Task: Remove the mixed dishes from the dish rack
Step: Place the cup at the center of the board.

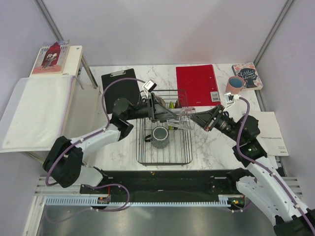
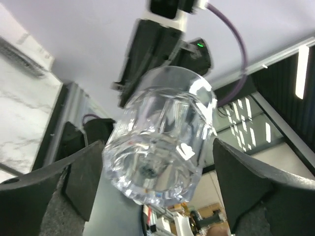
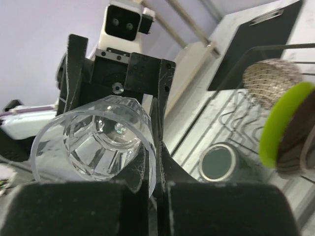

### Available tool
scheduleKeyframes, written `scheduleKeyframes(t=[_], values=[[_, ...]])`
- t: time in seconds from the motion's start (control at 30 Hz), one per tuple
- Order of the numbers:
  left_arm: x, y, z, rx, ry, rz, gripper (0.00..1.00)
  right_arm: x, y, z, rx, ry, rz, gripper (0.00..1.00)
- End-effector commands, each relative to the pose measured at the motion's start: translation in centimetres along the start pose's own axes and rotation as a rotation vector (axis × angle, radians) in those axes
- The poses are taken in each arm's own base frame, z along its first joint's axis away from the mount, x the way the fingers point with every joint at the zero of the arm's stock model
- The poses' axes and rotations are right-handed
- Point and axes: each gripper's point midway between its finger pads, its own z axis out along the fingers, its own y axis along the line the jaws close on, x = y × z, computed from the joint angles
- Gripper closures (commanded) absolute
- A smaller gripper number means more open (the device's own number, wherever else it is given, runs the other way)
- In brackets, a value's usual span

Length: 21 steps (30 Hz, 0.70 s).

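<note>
The small clear glass (image 1: 182,118) hangs on its side in the air above the black wire dish rack (image 1: 188,147), between my two grippers. My right gripper (image 3: 158,162) is shut on the glass's rim (image 3: 93,142), one finger inside and one outside. My left gripper (image 2: 156,184) stands around the glass's base (image 2: 160,147), with a thin gap at the right finger (image 2: 241,187). In the rack are the grey mug (image 1: 160,136), the lime-green plate (image 3: 283,123), a dark plate to the right of it and the beige mesh bowl (image 3: 271,78). The pink cup (image 1: 235,84) stands at the far right.
A black clipboard (image 1: 118,84) lies at the back left corner of the rack and a red folder (image 1: 198,84) at its back right corner. A small book (image 1: 247,74) lies by the pink cup and papers (image 1: 273,132) at the right edge. A white side shelf (image 1: 39,108) stands to the left.
</note>
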Motion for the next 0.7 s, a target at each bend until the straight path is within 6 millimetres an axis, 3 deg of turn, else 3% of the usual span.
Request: scheduleKeyframes(t=[0.0,0.13,0.17,0.2,0.23,0.3,0.33,0.43,0.67], values=[[-2.8,1.8,-0.8,-0.233,-0.074,0.052,0.01,-4.5,2.2,-1.8,0.087,-0.123,-0.169,1.0],[-5.7,5.2,-4.2,-0.461,-0.277,-0.048,0.01,-7.6,3.1,-4.2,0.213,-0.209,-0.289,1.0],[-6.1,6.7,-5.5,-0.529,-0.335,-0.091,0.01,-8.8,2.5,-5.1,0.303,-0.245,-0.291,1.0],[-6.5,6.9,-6.3,-0.549,-0.374,-0.112,0.01,-9.5,1.8,-5.7,0.373,-0.264,-0.295,1.0],[-6.5,7.3,-6.7,-0.57,-0.392,-0.123,0.01,-9.9,0.4,-5.9,0.46,-0.262,-0.291,1.0],[-6.1,8.6,-7.7,-0.65,-0.397,-0.137,0.01,-11.3,-3.2,-8.4,0.729,-0.296,-0.286,1.0],[-6.2,8.4,-7.6,-0.661,-0.39,-0.129,0.01,-11.3,-5.5,-8.7,0.852,-0.274,-0.275,1.0],[-5.2,9.4,-8.2,-0.745,-0.334,-0.141,0.0,-10.8,-9.7,-10.9,1.129,-0.226,-0.258,1.0],[-3.2,8.6,-10.5,-0.836,-0.325,-0.082,0.01,-9.6,-14.9,-13.1,1.307,-0.328,-0.143,1.0]])
